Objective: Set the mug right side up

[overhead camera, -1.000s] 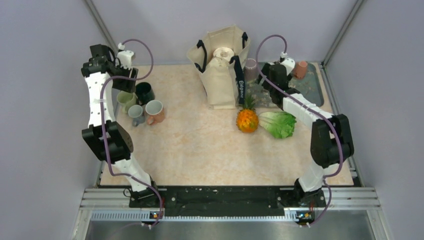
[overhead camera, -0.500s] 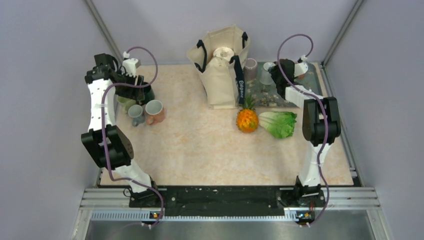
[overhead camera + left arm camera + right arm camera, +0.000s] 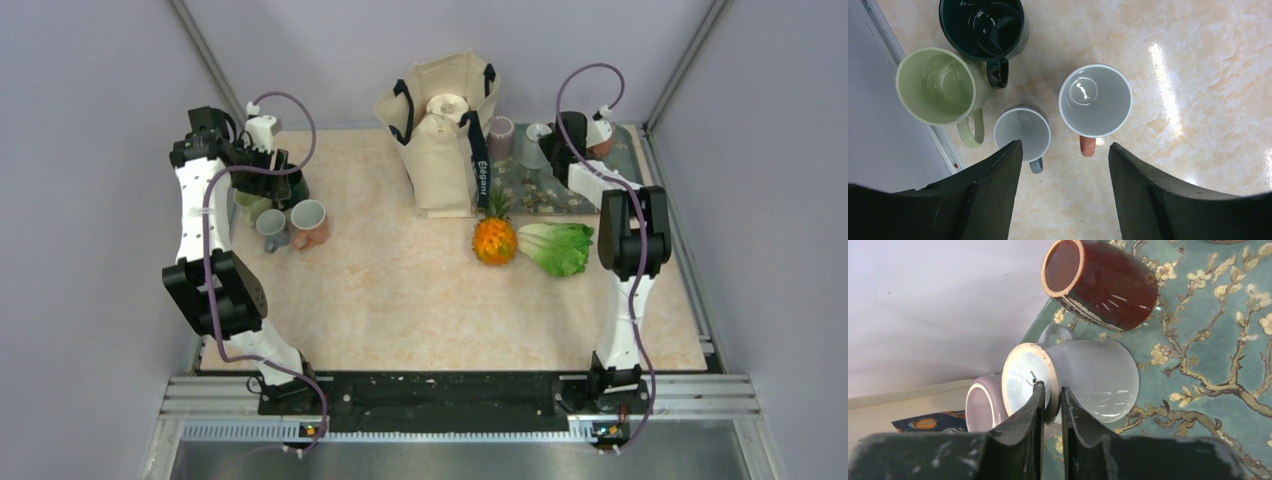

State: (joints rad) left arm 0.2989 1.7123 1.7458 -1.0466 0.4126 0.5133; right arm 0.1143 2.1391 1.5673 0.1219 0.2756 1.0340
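Mug [image 3: 1098, 375] on tray [image 3: 1228, 340], behind lettuce [image 3: 557, 247]

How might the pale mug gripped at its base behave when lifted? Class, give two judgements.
Glossy glaze on the pale mug suggests it may slip. Held by the edge of its base alone in the right pincer, it might swing.

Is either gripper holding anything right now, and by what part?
The right gripper pinches the white mug by the edge of its brown-ringed base. The left gripper is open and holds nothing.
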